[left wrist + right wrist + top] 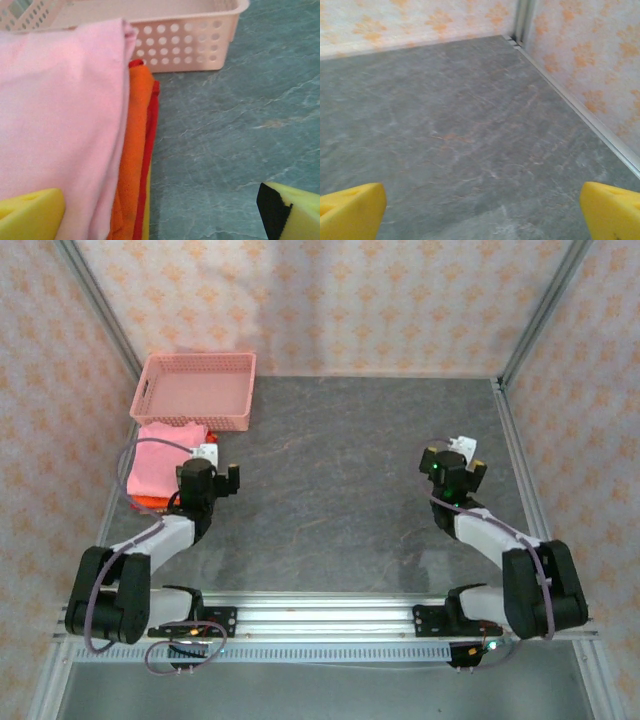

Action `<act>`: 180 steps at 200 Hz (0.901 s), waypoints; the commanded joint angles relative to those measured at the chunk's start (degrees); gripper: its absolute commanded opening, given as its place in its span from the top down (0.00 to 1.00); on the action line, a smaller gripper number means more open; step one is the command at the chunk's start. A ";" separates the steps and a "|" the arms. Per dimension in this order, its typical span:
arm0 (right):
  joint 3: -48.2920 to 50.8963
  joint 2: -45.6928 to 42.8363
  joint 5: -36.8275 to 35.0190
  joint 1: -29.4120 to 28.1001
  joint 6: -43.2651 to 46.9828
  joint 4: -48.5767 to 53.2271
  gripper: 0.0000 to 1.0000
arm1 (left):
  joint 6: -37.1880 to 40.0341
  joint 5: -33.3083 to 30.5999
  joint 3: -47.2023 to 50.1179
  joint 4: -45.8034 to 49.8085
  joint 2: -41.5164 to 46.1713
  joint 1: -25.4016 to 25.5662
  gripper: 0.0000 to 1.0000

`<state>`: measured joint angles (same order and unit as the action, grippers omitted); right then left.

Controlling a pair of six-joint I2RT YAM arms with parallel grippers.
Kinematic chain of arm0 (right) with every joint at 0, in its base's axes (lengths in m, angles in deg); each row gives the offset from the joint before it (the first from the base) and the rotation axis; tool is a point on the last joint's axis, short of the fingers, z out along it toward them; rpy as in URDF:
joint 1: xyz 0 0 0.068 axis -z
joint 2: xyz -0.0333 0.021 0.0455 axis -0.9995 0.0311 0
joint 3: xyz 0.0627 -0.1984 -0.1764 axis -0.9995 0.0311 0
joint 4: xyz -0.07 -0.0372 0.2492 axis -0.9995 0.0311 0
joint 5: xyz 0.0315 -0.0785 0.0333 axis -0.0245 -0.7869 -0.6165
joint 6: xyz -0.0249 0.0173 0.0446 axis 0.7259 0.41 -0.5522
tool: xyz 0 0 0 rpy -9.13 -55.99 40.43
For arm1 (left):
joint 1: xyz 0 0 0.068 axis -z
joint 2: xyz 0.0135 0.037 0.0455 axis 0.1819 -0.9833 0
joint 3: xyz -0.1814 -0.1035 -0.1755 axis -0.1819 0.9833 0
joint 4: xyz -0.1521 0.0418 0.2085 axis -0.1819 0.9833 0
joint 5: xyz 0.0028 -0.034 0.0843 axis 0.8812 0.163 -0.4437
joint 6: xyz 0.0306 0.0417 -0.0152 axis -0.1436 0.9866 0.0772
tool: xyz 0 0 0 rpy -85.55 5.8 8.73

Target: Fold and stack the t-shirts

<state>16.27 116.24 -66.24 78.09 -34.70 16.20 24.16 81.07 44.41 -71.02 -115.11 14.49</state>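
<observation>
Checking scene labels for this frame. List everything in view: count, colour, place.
pink plastic mesh basket: one, pink, far left of table, behind the shirt stack
folded light pink t-shirt: one, light pink, top of stack
orange-red t-shirts: count unclear, orange-red, under the pink one, edges showing
grey marbled table: one, grey, under everything
patterned walls: cream with orange motifs, around table
left gripper: one, yellow fingers, open, at the stack's edge, holding nothing
right gripper: one, yellow fingers, open, over bare table, right side
</observation>
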 commanded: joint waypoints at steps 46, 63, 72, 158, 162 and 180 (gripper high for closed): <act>8.22 11.62 8.52 7.34 -1.45 -27.48 0.00 | -1.33 3.60 -0.57 -16.52 -11.62 -1.90 0.00; 7.44 14.79 9.50 7.67 -0.93 -30.35 0.01 | -2.41 1.02 -1.15 -16.13 -12.05 -1.90 0.00; 5.37 13.02 9.61 7.75 -1.48 -23.18 0.01 | -2.32 0.92 -1.04 -16.26 -12.01 -1.82 0.00; 5.61 14.10 9.71 7.75 -1.11 -25.27 0.01 | -2.32 0.71 -1.00 -16.46 -12.08 -1.64 0.00; 5.72 14.15 9.70 7.75 -1.14 -25.52 0.01 | -2.32 0.65 -1.00 -16.36 -12.08 -1.64 0.00; 5.69 14.17 9.70 7.76 -1.13 -25.60 0.01 | -2.32 0.65 -1.04 -16.35 -12.09 -1.67 0.00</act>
<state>22.68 129.96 -56.97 85.54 -35.07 -7.58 23.02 83.08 44.43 -85.70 -126.47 13.00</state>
